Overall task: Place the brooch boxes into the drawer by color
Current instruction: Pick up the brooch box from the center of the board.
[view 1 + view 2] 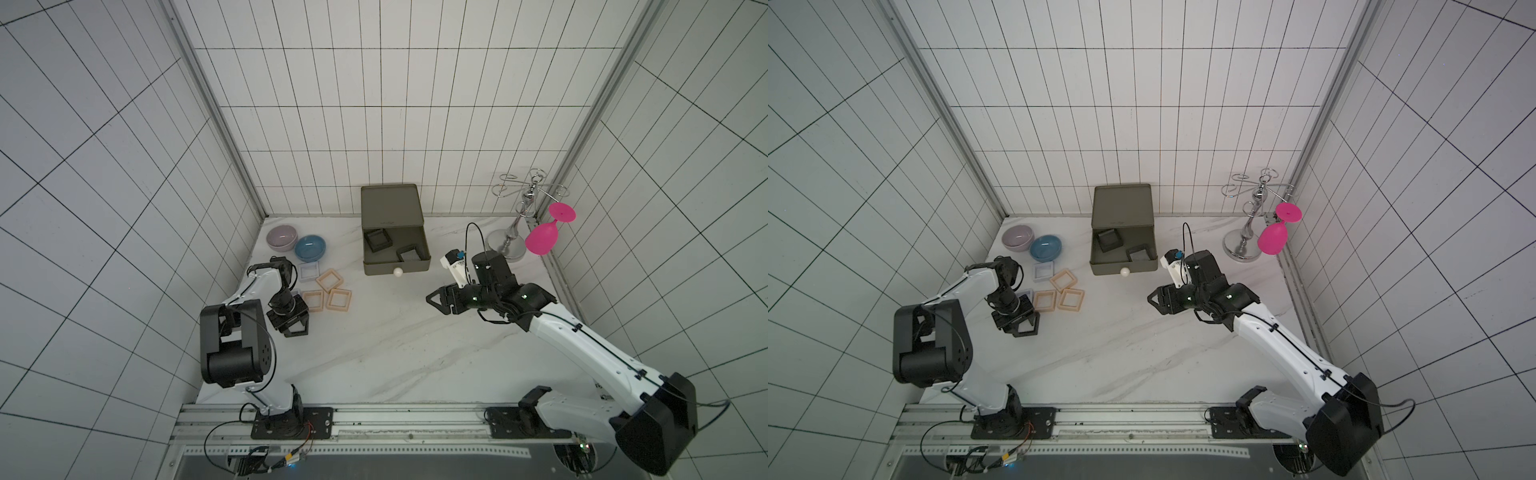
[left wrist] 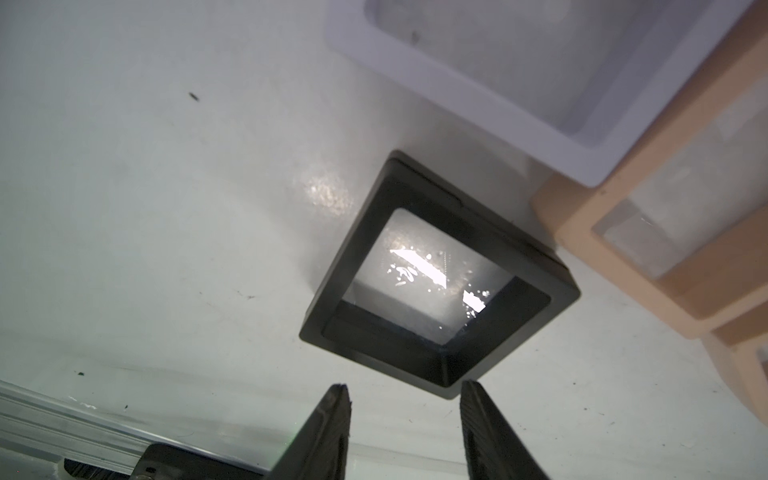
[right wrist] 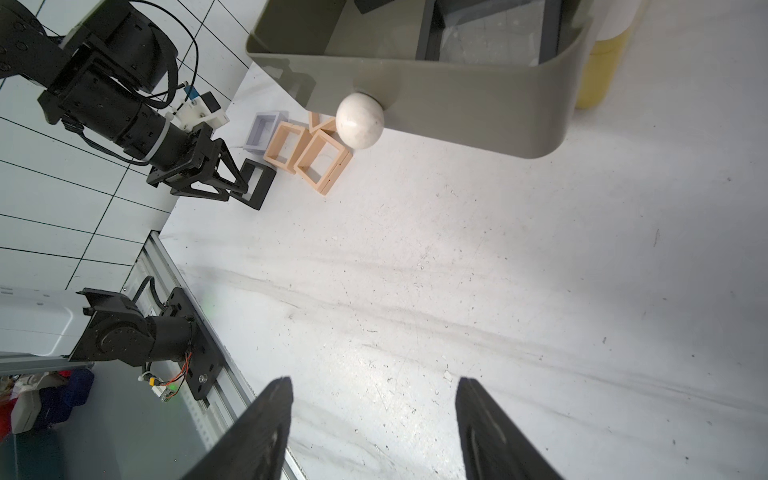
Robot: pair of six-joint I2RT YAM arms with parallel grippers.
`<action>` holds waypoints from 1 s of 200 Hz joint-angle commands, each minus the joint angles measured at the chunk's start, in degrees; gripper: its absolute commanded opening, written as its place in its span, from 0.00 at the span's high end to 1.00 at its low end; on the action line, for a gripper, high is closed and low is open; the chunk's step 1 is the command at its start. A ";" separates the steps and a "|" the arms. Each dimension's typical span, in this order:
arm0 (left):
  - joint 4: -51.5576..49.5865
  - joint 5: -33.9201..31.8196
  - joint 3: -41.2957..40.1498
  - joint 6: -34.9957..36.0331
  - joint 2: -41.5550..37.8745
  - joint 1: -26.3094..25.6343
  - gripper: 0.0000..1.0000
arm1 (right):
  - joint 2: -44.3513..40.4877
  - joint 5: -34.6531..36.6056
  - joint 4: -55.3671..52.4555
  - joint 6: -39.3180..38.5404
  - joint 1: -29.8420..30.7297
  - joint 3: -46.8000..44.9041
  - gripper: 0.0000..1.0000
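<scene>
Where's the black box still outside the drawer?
Left side, in the left wrist view: black box just beyond the left gripper, beside a peach box and lavender box.

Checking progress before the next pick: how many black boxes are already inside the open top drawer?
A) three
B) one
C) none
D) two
D: a black box and a second black box lie inside the drawer, while a third black box sits out on the table.
</scene>
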 commanded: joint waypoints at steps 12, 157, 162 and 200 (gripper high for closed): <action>1.73 0.51 -1.11 0.66 0.85 -0.04 0.51 | 0.90 -0.81 1.62 0.57 -0.52 -2.30 0.34; 5.51 2.02 -2.38 -0.15 0.48 4.15 0.67 | 6.31 -2.69 2.02 1.19 -0.49 1.39 0.35; 5.60 2.05 -2.40 -0.14 0.69 4.15 0.67 | 6.32 -2.77 1.89 1.19 -0.49 1.49 0.34; 6.60 3.11 -3.47 0.10 1.57 4.15 0.79 | 5.77 -2.26 1.07 1.11 -0.49 1.67 0.35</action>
